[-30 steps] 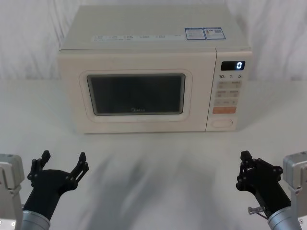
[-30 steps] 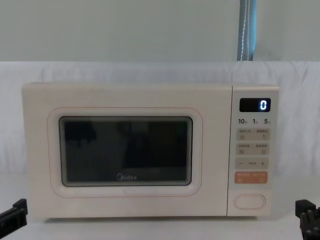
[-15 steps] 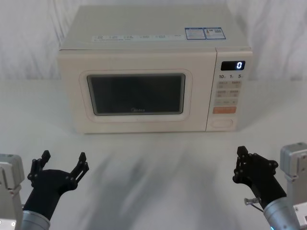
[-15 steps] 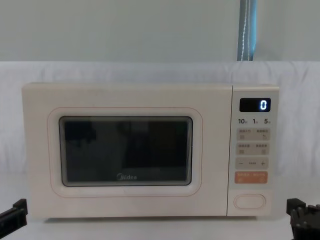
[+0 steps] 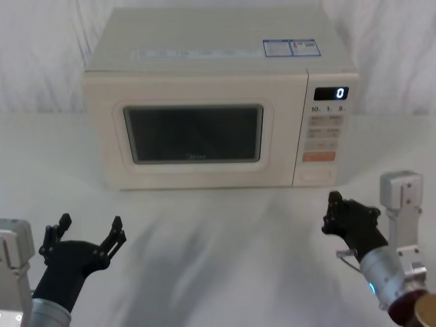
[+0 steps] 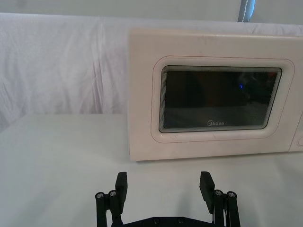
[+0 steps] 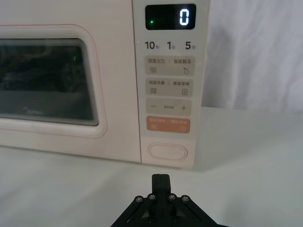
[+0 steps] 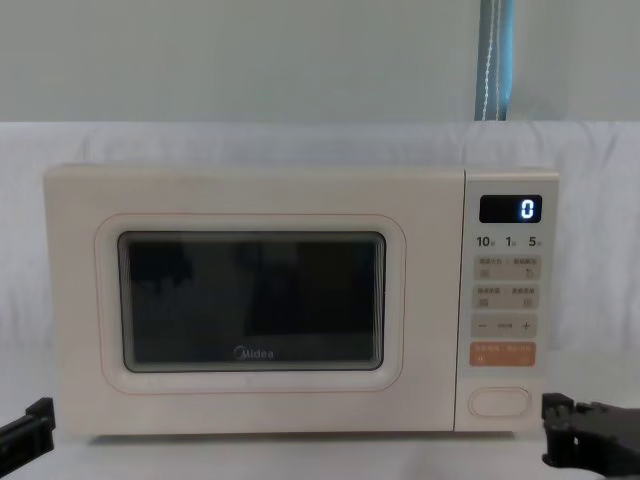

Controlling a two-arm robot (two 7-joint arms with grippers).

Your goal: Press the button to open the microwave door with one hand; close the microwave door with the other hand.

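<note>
The cream microwave stands at the back of the table with its door [image 5: 194, 133] closed; the dark window and "Midea" logo face me. The wide blank button [image 5: 315, 175] sits at the bottom of the control panel, below the orange key. My right gripper [image 5: 333, 206] is shut, its tips a short way in front of and just below the button [image 7: 167, 152], apart from it. In the right wrist view the right gripper [image 7: 161, 181] points straight at that button. My left gripper [image 5: 88, 235] rests open at the table's near left, far from the door [image 6: 218, 99].
The control panel [image 8: 507, 300] shows a lit "0" display [image 8: 510, 209], small beige keys and an orange key [image 8: 502, 353]. White cloth covers the table [image 5: 218, 231] and the backdrop. A blue pole [image 8: 495, 60] rises behind the microwave. Open tabletop lies between the grippers.
My right gripper has moved forward and to the left, closer to the lower part of the control panel. The left gripper and the door have not moved.
</note>
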